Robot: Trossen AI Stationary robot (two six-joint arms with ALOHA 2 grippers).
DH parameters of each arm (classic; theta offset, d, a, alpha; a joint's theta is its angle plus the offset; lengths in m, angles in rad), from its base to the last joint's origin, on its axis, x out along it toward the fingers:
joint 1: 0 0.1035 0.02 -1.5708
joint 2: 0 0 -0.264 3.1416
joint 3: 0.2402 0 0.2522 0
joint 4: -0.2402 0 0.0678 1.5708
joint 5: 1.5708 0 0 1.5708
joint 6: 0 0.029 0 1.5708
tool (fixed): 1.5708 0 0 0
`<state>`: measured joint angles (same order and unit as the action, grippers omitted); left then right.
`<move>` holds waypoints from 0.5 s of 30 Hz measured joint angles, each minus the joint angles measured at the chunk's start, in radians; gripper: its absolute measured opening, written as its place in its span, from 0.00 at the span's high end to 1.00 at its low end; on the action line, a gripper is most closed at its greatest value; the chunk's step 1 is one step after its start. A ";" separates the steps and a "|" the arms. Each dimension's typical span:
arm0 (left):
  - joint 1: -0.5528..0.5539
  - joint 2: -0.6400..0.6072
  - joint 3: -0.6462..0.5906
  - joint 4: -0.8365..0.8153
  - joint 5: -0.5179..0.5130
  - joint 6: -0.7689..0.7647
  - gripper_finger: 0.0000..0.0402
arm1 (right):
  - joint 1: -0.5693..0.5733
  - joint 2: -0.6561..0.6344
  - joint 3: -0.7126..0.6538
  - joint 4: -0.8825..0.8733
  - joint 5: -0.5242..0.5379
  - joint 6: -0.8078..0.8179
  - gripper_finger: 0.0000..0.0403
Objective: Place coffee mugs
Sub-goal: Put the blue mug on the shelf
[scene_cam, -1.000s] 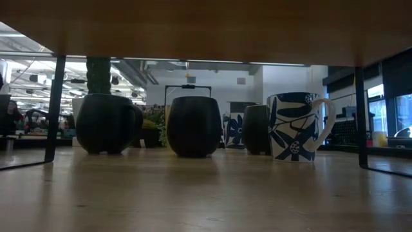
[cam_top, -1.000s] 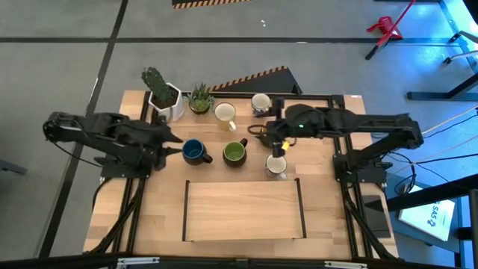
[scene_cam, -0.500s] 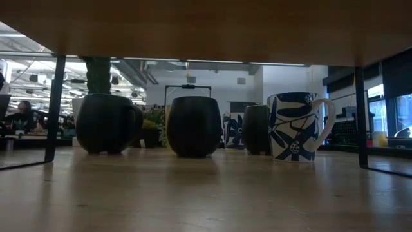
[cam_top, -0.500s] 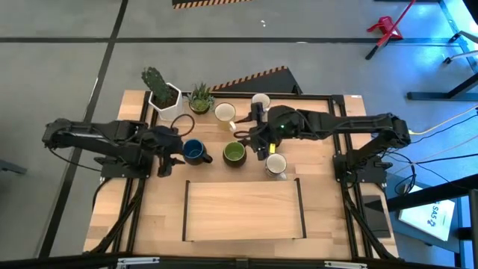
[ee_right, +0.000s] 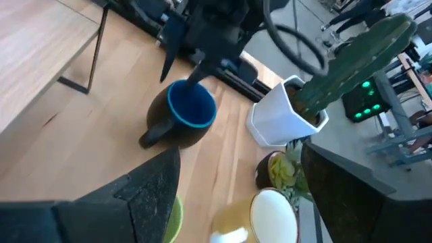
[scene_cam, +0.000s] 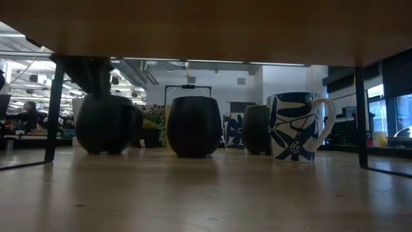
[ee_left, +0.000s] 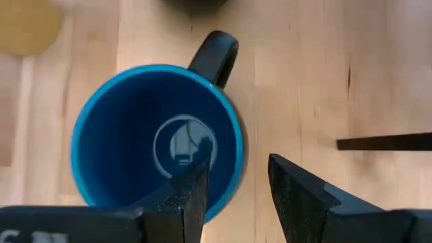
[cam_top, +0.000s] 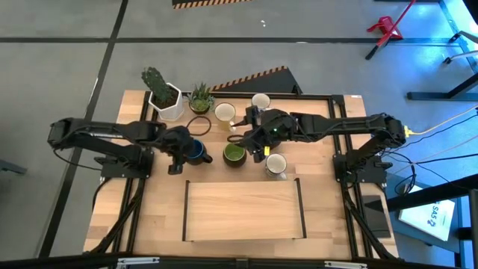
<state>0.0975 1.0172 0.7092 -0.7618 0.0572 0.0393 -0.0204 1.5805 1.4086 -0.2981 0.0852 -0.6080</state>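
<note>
The blue mug [cam_top: 195, 152] stands upright on the table left of centre. My left gripper [ee_left: 237, 164] is open and points down at it, one finger above the mug's opening and one beyond its rim; no touch shows. The green mug [cam_top: 234, 154] stands beside it. My right gripper [cam_top: 244, 139] hovers open well above the green mug's far side. A cream mug [cam_top: 225, 113] and a patterned mug [cam_top: 261, 101] stand farther back. Another patterned mug [scene_cam: 293, 125] stands to the right.
A cactus in a white pot [cam_top: 166, 96] and a small spiky plant [cam_top: 200, 98] stand at the far left. A black cable loop on my left arm hangs above the table behind the blue mug. A light wooden board [cam_top: 243, 211] between black rails fills the near middle.
My left gripper has gone down and toward the table's right, tipping steeper, until its fingers are just above the blue mug's rim. My right gripper has moved toward the table's left and sunk a little, from beside the patterned mug to over the green mug. No mug has moved.
</note>
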 joint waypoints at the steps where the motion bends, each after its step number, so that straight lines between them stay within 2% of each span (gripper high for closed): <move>1: 0.005 0.016 0.000 0.010 0.008 0.004 0.63 | 0.000 0.001 0.000 0.006 0.000 0.000 0.26; 10: 0.034 0.140 0.001 0.001 -0.006 0.026 0.65 | 0.000 0.002 0.000 0.001 0.000 0.000 0.26; 13: 0.033 0.166 0.001 -0.003 -0.018 0.026 0.69 | 0.000 0.002 0.000 0.002 0.000 0.000 0.26; 15: 0.033 0.168 0.001 -0.004 -0.026 0.025 0.76 | 0.000 0.002 0.000 0.002 0.000 0.000 0.26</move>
<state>0.1307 1.1850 0.7097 -0.7654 0.0310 0.0640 -0.0204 1.5826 1.4086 -0.2966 0.0853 -0.6079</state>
